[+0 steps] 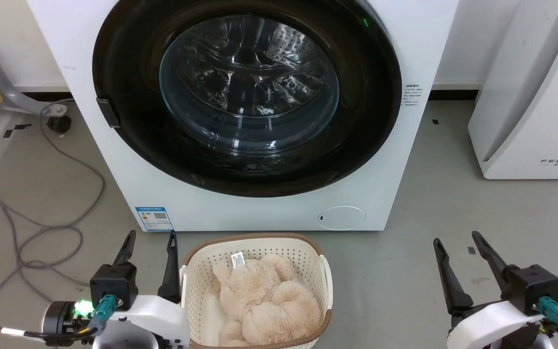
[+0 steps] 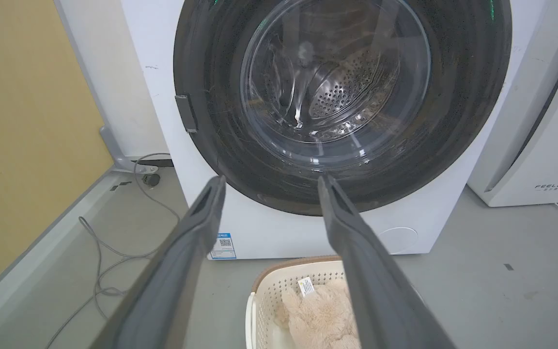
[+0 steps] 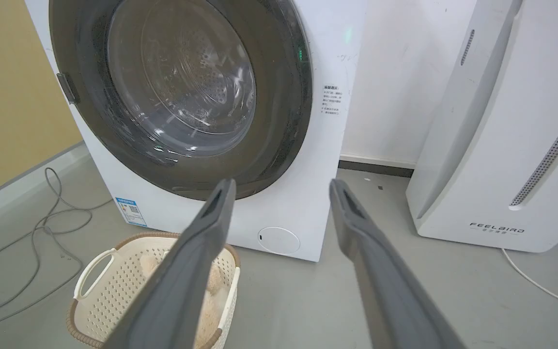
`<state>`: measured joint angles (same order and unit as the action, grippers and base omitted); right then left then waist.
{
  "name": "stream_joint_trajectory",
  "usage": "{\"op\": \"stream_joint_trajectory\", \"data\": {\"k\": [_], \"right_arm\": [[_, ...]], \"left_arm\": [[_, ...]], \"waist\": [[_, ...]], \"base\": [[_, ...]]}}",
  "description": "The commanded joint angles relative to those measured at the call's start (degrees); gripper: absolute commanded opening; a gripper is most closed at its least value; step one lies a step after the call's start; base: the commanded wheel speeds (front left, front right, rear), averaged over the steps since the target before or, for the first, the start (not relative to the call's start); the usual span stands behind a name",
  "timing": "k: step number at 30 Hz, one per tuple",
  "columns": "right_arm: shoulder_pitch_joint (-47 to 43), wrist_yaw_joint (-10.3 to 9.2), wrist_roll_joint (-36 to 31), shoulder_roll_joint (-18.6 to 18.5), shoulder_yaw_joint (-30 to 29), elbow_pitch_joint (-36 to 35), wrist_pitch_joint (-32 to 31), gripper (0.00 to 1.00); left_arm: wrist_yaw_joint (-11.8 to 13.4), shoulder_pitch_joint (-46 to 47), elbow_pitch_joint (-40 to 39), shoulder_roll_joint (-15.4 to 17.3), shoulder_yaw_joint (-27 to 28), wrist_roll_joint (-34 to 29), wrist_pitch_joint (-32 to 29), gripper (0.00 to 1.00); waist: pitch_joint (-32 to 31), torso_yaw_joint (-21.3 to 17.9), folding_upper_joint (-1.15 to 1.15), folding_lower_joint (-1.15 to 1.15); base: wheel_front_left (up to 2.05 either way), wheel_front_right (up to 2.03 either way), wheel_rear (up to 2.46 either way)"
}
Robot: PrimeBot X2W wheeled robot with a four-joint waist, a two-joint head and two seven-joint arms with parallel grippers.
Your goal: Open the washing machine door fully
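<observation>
The white washing machine [image 1: 259,213] fills the upper head view. Its round glossy black door [image 1: 361,121] lies flush against the front, closed, with the clear glass bowl [image 1: 249,82] at centre and a small dark handle [image 1: 108,112] at its left rim. The door [image 2: 458,121] and handle [image 2: 186,113] also show in the left wrist view, the door [image 3: 279,106] again in the right wrist view. My left gripper [image 1: 152,238] stands open at the lower left, well short of the machine. My right gripper [image 1: 457,239] is open at the lower right, holding nothing.
A cream laundry basket [image 1: 196,291] holding a beige plush toy [image 1: 269,300] sits on the floor between my grippers, just before the machine. A white FEELBIRD appliance [image 1: 531,97] stands at the right. Grey cables [image 1: 41,228] loop over the floor at the left, near a yellow wall [image 2: 22,126].
</observation>
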<state>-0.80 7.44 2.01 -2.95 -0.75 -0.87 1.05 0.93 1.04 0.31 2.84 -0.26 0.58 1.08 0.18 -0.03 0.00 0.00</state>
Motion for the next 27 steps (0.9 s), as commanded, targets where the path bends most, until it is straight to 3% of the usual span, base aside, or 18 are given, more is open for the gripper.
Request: {"op": "stream_joint_trajectory", "data": {"k": [1, 12, 13, 14, 27], "right_arm": [[-0.1, 0.00, 0.8, 0.0, -0.2, -0.7, 0.6, 1.00], [-0.2, 0.01, 4.3, 0.0, -0.6, -2.1, 1.9, 1.00], [-0.2, 0.01, 4.8, 0.0, -0.7, -2.2, 2.1, 0.46], [-0.2, 0.01, 5.4, 0.0, -0.9, -2.3, 2.2, 0.00], [0.7, 0.01, 20.7, 0.0, -3.6, 0.5, 3.7, 0.00]], "left_arm": [[0.5, 0.1, 0.1, 0.0, -0.2, 0.4, 0.6, 1.00], [1.4, 0.1, 0.2, 0.0, -0.6, 0.9, 1.9, 1.00], [1.4, 0.1, 0.2, 0.0, -0.7, 1.0, 2.0, 1.00], [1.5, 0.1, 0.2, 0.0, -0.7, 1.0, 2.2, 1.00], [2.4, 0.1, 0.2, 0.0, -1.2, 1.5, 3.7, 1.00]], "waist": [[0.0, 0.0, 0.00, 0.00], [0.2, 0.0, 0.00, 0.00], [0.2, 0.0, 0.00, 0.00], [0.2, 0.0, 0.00, 0.00], [0.4, 0.2, 0.00, 0.00]], "base": [[0.00, 0.00, 0.00], [0.00, 0.00, 0.00], [0.00, 0.00, 0.00], [0.00, 0.00, 0.00], [0.00, 0.00, 0.00]]}}
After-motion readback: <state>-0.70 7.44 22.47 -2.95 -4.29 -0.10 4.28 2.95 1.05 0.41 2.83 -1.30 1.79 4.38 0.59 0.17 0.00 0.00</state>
